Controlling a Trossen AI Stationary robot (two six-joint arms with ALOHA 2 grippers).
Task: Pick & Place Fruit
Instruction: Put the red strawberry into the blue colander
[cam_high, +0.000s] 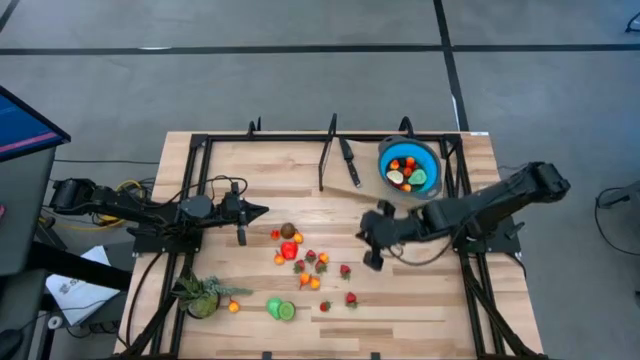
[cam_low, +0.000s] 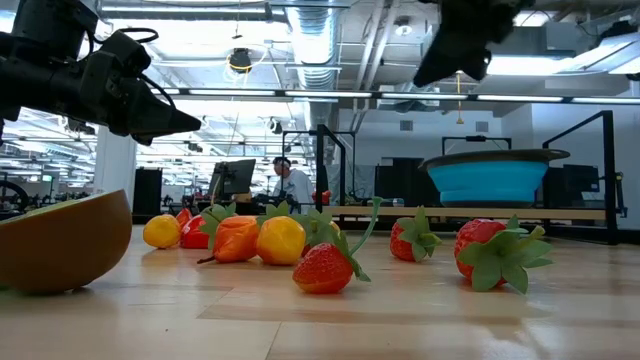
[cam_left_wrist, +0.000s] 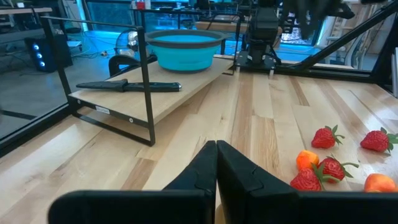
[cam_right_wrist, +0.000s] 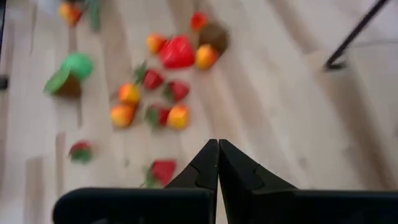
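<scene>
Fruit (cam_high: 300, 262) is lying scattered at the counter's (cam_high: 420, 310) centre and toward six o'clock. The left gripper (cam_high: 257, 211) is hovering at nine o'clock of it, fingers closed, empty. The right gripper (cam_high: 372, 242) is hovering at three o'clock, fingers closed, empty. More fruit is sitting in the bowl (cam_high: 409, 167) at one o'clock.

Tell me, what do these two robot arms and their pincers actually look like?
Both arms are matte black, built of jointed tube-like segments, with black cables running along them. The left gripper and the right gripper each end in two flat, black, wedge-shaped fingers that taper to a point. No markings show on them.
</scene>
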